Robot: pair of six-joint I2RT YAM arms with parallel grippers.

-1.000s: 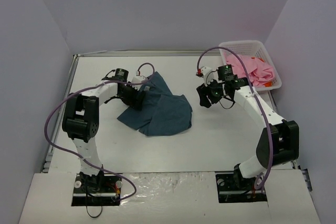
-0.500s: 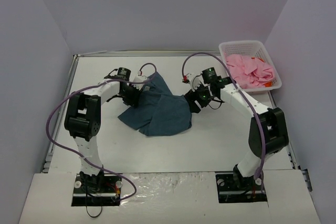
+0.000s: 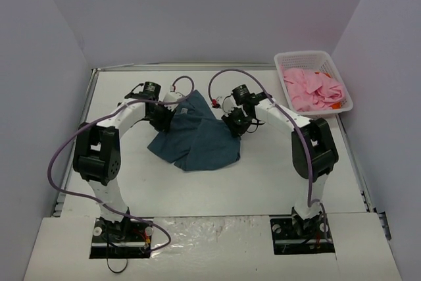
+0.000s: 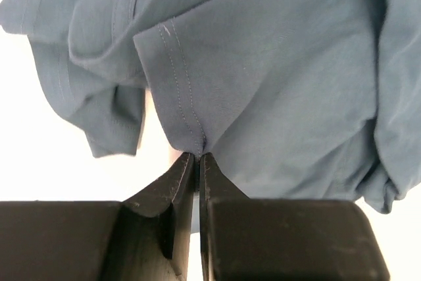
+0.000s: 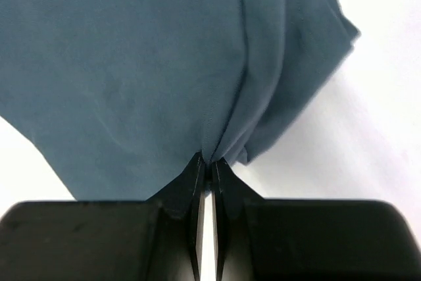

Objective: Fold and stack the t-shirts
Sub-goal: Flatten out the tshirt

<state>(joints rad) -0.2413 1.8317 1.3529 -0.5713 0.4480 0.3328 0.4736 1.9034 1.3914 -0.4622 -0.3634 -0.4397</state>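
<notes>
From above, the teal-blue t-shirt [image 3: 197, 139] lies crumpled on the table [image 3: 270, 176] between the arms. The left gripper [image 3: 163, 118] meets its left upper edge and the right gripper [image 3: 233, 125] its right edge. The pink t-shirt [image 3: 312, 89] sits heaped in the white lattice basket [image 3: 309, 54] at the far right, well apart from both. The fingertips are hidden under the wrists here, so which part of the garment each holds is hard to make out. In the left wrist view, the left gripper [image 4: 198, 157] is pinched tight on a stitched hem [image 4: 181, 90], perhaps a sleeve's, with the cloth [image 4: 276, 64] fanning away in loose folds and running off the frame. In the right wrist view, the right gripper [image 5: 210, 161] is clamped on a gathered fold at the shirt's edge [image 5: 131, 64]. The fabric looks light, limp and prone to sag, so hems and corners are the sound places to hold it; the collar and overall outline cannot be seen.
</notes>
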